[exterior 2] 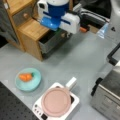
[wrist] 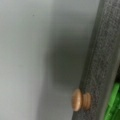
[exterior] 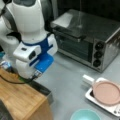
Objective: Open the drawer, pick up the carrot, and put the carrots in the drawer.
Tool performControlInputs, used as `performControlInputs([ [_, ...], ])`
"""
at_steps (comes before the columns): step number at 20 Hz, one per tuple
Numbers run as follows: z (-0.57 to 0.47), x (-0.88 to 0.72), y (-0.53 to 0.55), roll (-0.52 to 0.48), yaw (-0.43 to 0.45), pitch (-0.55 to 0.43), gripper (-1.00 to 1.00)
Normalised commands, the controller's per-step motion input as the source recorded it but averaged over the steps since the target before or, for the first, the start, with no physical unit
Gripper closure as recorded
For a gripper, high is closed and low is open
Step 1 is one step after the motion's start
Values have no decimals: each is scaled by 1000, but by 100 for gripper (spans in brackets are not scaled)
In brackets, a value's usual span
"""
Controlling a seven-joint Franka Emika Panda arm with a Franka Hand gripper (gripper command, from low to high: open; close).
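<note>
We see the white and blue arm (exterior: 32, 37) bent low over the wooden cabinet (exterior 2: 32, 30), filling a front view's upper left (exterior: 32, 37) and the top of a front view (exterior 2: 57, 15). The silver oven (exterior: 87, 37) stands behind on the grey table (exterior 2: 82, 57). The cabinet's drawer (exterior 2: 50, 42) is pulled partly out, its grey front facing the table; in the wrist view the drawer front runs down the right side with its small wooden knob (wrist: 80, 100) near the bottom, seen against the table, and something green shows at the lower right edge. The gripper (exterior 2: 63, 33) sits right at the drawer's front by the knob, but the arm's body hides its fingers, so we cannot tell whether it is released or clenched. A white cooker (exterior 2: 72, 100) carries a pink pan (exterior 2: 56, 102) at a front view's bottom. A teal bowl (exterior 2: 36, 82) sits well apart from the drawer, at a front view's lower left. In it lies the carrot (exterior 2: 25, 77), orange, with a dark green bit beside it.
</note>
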Motion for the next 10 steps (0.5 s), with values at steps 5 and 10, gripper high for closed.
performControlInputs([
  [5,-118,-55,-63,-93,-11,-14,-100],
  [10,-135,-50,-59,-49,11,-40,-100],
])
